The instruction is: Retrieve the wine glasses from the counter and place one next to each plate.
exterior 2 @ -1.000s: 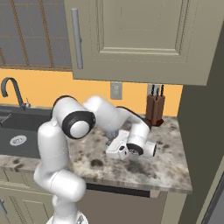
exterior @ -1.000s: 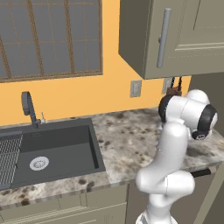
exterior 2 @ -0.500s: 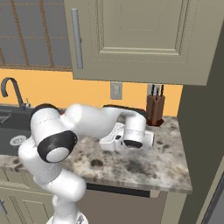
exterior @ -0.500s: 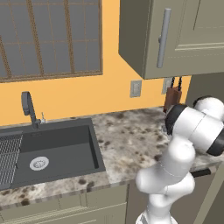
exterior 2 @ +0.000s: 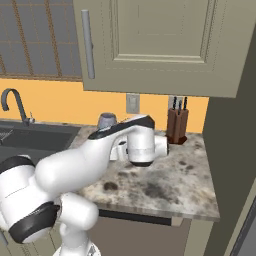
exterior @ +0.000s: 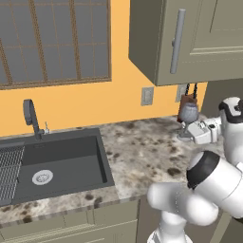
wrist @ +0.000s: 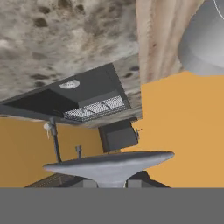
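Note:
One wine glass stands upright over the right end of the counter, just in front of the knife block. My gripper reaches in from the right and is shut on its thin stem. Whether the foot touches the granite I cannot tell. From the right base view its bowl peeks over my forearm. The hand view is rolled upside down, with the glass's round foot right above my gripper and the counter at the top. The plates are out of view.
A wooden knife block stands against the orange wall at the counter's right end. The dark sink with its faucet lies to the left. Wall cabinets hang overhead. A rounded grey shape fills the hand view's upper right corner.
The arm has swung: its elbow dropped low and forward, and the forearm now crosses the right base view. The hand and the wine glass have come out from behind the arm in the left base view.

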Available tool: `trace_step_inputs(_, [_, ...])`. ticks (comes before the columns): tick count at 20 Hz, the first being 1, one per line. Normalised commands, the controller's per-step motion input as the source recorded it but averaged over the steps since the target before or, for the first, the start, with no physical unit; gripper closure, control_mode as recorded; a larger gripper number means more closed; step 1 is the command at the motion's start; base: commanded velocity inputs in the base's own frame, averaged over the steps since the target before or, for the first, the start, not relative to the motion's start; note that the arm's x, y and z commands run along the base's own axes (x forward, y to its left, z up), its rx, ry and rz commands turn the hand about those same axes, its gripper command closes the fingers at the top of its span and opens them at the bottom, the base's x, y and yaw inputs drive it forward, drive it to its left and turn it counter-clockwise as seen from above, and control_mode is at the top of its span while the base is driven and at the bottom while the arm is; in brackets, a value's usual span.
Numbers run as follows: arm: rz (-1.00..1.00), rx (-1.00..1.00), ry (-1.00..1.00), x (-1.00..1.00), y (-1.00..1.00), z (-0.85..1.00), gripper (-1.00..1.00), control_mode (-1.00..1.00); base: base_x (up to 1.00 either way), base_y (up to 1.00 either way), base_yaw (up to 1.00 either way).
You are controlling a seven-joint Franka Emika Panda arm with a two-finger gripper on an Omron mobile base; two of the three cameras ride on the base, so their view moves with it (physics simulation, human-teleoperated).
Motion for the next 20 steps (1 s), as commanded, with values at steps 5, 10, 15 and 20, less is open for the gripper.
trace_step_inputs(5, [0.00, 0.00, 0.00, -0.56, 0.00, 0.51, 1.00, -1.00, 0.00, 0.00, 0.00])
trace_step_inputs(10, [0.00, 0.00, 0.02, -0.62, 0.00, 0.55, 1.00, -1.00, 0.00, 0.00, 0.00])
trace_step_inputs(15, [0.00, 0.00, 0.00, -0.68, 0.03, 0.64, 1.00, -1.00, 0.00, 0.00, 0.00])
trace_step_inputs(20, [0.00, 0.00, -0.08, -0.93, 0.18, 0.55, 1.00, -1.00, 0.00, 0.00, 0.00])
